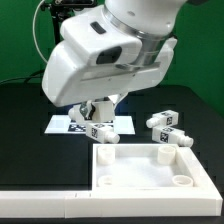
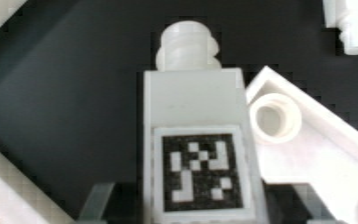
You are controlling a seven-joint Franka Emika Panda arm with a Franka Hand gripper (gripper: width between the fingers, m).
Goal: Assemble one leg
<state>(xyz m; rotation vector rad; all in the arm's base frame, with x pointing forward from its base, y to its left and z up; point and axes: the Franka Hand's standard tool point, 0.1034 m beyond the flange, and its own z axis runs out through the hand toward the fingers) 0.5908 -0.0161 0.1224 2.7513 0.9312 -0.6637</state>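
Black table (image 1: pixel 20 130), white panel (image 1: pixel 140 172); in both views, jaws tight around tagged leg (image 2: pixel 197 120) beside corner hole (image 2: pixel 270 115).

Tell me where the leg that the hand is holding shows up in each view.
Exterior view: the leg sits centre, at the white panel's far corner on the exterior view's left.
Wrist view: the leg fills the middle, beside the panel's corner.
Shared landmark: the white panel.
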